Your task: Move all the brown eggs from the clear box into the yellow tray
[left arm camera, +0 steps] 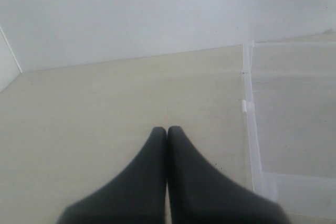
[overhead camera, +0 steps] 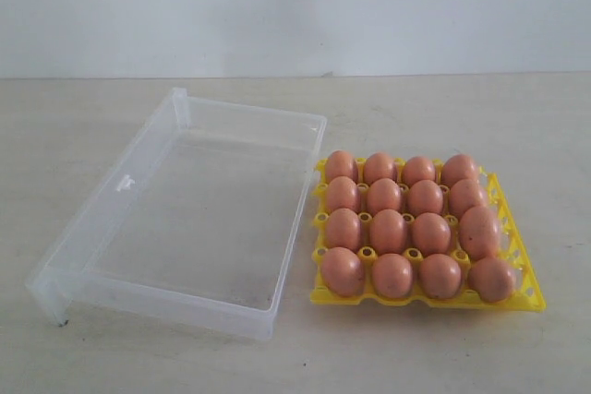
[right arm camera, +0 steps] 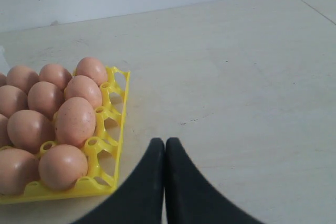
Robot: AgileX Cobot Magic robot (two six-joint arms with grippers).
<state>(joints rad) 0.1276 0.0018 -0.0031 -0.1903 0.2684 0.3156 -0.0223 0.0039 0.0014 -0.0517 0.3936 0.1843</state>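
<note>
All sixteen brown eggs (overhead camera: 406,226) are sitting in the yellow tray (overhead camera: 526,300), one in each cup, making four rows of four. In the exterior view, the egg at the right end of the third row from the back is standing taller than its neighbours. The tray is resting flat on the pale surface (overhead camera: 443,108), toward the right in that view.

The clear box (overhead camera: 199,219) is lying just beside the tray on its left, set at a slight angle, with its open top facing up. Its far right corner is coming very close to the tray's far left corner, though I cannot tell whether the two are touching.

The left end effector (left arm camera: 167,129) is clenched, its two dark fingers pressed together with nothing between them. It is hanging over bare surface, with a wall of the clear box a little off to one side.

The right end effector (right arm camera: 165,141) is also clenched on nothing, its fingers meeting along one thin seam. It is hanging above bare surface just off a corner of the yellow tray, near the outermost eggs but apart from them.
</note>
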